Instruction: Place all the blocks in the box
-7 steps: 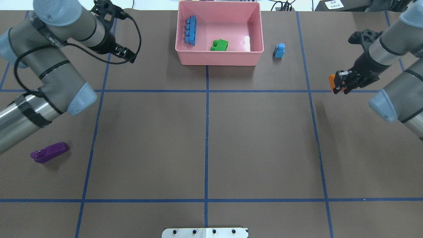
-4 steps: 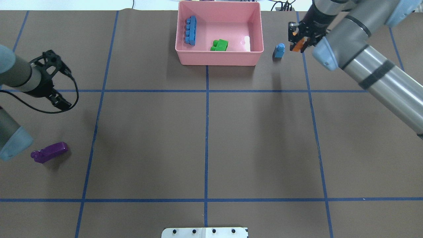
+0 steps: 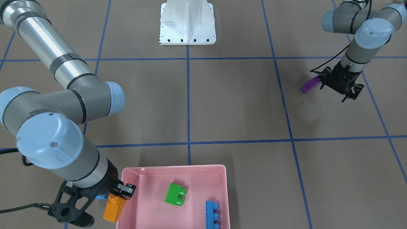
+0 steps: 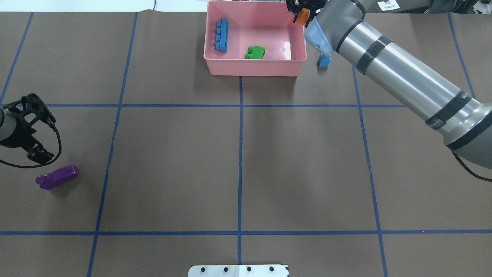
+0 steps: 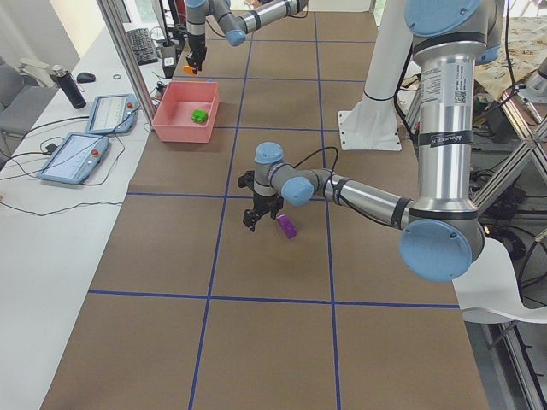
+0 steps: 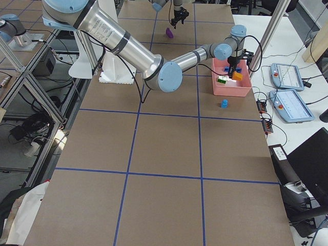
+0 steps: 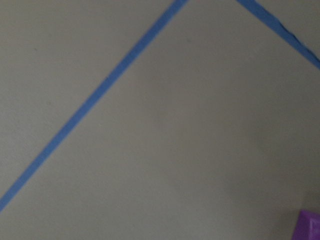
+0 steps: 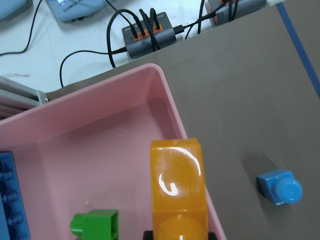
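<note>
The pink box [image 4: 253,70] stands at the far middle, holding the long blue brick [image 4: 221,35] and the green brick [image 4: 255,52]. My right gripper [image 4: 303,13] is shut on the orange wedge [image 8: 178,185] and holds it over the box's far right rim, as the front view [image 3: 114,206] also shows. The tiny blue brick [image 4: 325,60] stands just right of the box, partly under my right arm. The purple brick [image 4: 57,177] lies at the near left. My left gripper [image 4: 38,154] hovers just beside it, open and empty.
A white metal base [image 3: 187,24] sits at the robot's edge of the table. Cables and a hub [image 8: 150,35] lie beyond the box's far side. Blue tape lines [image 4: 240,154] cross the brown mat.
My right arm swung from the table's right side to the box's far right rim, carrying the orange wedge. My left arm moved back and down to beside the purple brick.
</note>
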